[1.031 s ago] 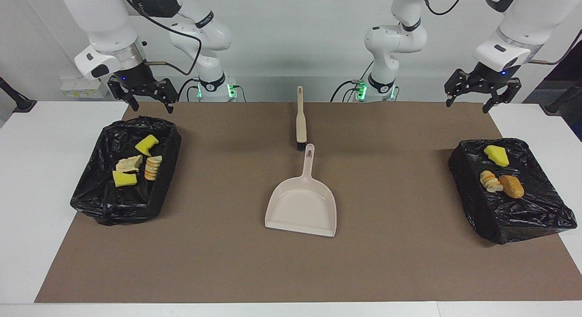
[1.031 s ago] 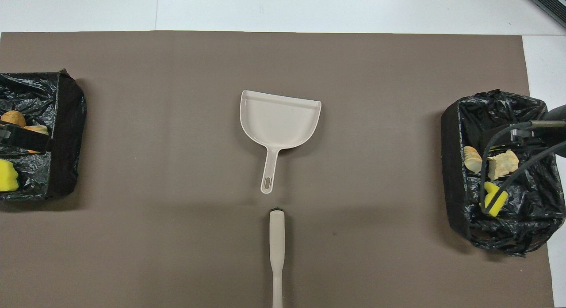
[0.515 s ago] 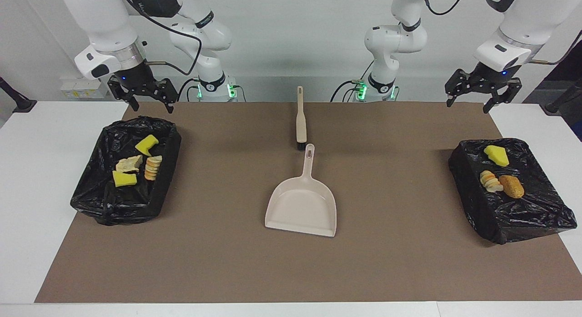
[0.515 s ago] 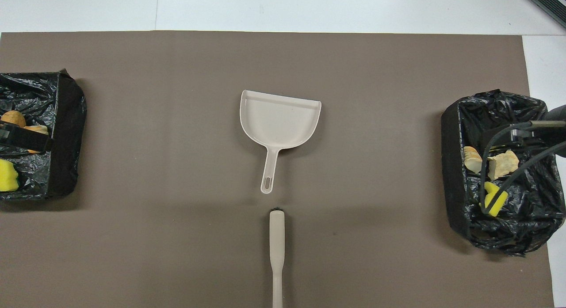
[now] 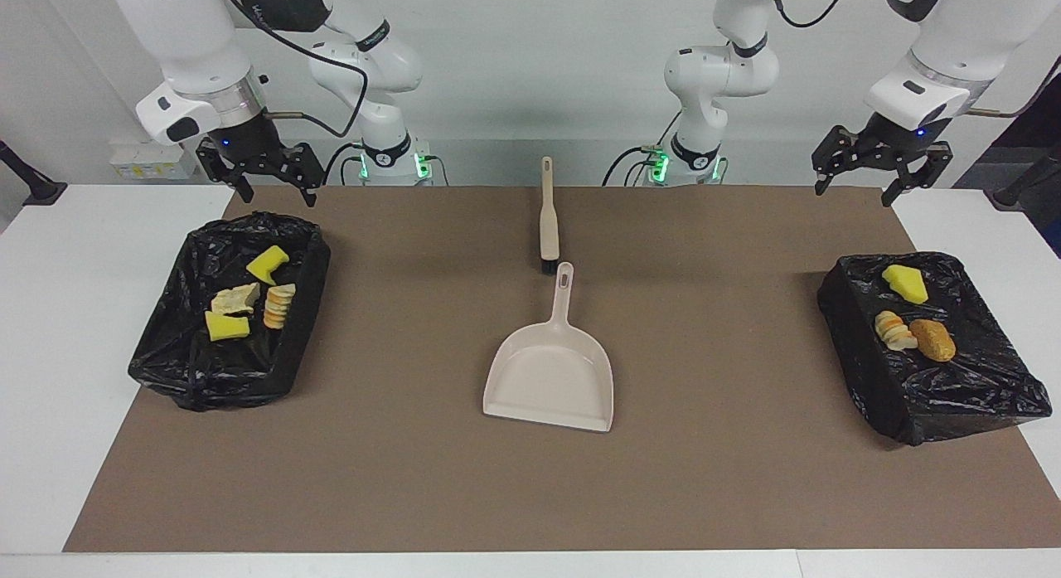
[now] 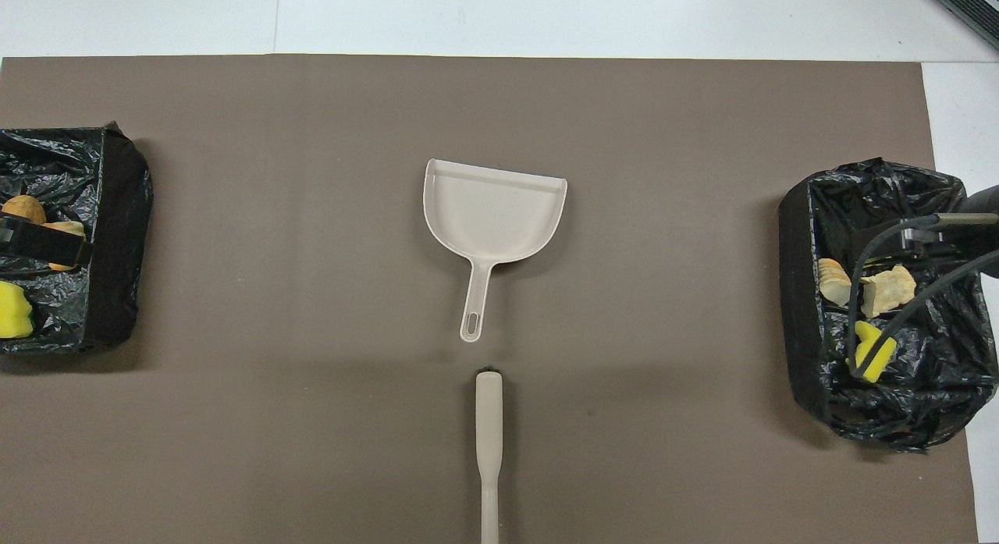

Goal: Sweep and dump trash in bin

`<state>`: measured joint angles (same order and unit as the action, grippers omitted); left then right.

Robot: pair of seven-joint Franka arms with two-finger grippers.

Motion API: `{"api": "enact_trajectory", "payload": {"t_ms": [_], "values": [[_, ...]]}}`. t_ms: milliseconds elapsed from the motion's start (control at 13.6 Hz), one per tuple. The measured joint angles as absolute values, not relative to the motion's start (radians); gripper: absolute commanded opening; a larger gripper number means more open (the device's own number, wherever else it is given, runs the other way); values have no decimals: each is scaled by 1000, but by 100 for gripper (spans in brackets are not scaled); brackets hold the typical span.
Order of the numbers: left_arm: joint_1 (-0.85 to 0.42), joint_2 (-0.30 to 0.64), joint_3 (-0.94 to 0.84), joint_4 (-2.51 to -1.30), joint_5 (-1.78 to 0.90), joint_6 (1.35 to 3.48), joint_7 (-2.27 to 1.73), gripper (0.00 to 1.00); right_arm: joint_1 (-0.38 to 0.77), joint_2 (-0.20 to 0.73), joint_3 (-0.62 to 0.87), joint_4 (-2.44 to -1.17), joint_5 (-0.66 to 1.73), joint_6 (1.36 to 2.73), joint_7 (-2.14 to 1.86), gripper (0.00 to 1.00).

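**Q:** Anything moved since a second ago?

**A:** No. Left end effector (image 5: 881, 173) has stayed put; nothing was shifted. It hangs over the surface (image 5: 50, 329) edge at the left arm's end, fingers spread, nothing gripped. Right end effector (image 5: 264, 173) hangs over the near rim of its bin, also spread, nothing gripped.

**Q:** Containers?

**A:** Two black-bagged bins on the brown mat (image 5: 713, 478). Bin at the right arm's end (image 5: 166, 354): two yellow sponge chunks (image 5: 266, 264), one tan crumbly lump (image 5: 234, 298), one sliced bread piece (image 5: 279, 305). All inside it. Bin at the left arm's end (image 5: 978, 387): one yellow sponge chunk (image 5: 905, 283), one sliced piece (image 5: 895, 330), one brown roll (image 5: 932, 340). All seven trash scraps are binned; none is seen on the mat.

**Q:** Tools?

**A:** Dustpan (image 5: 550, 375) lies mid-mat. Brush (image 5: 547, 217) lies nearer the robots, bristle end just beside the pan's handle tip, apart from it.

**Q:** View differences?

**A:** Overhead: left-end bin is cropped at the frame edge, and a black bar crosses its contents. Right-end bin's contents are partly masked by cables. Only the facing view shows both end effectors whole.
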<state>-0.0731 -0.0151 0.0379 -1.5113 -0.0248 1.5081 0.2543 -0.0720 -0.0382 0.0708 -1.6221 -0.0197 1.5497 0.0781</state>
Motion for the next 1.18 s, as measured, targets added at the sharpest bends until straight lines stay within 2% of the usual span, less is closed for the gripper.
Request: {"api": "enact_trajectory", "payload": {"t_ms": [294, 1178], "values": [[-39, -5, 38, -1485, -54, 1500, 254, 100, -72, -38, 71, -1622, -20, 1550, 78, 100], [-46, -2, 31, -1479, -52, 1480, 243, 100, -72, -38, 71, -1622, -20, 1550, 78, 100]]}}
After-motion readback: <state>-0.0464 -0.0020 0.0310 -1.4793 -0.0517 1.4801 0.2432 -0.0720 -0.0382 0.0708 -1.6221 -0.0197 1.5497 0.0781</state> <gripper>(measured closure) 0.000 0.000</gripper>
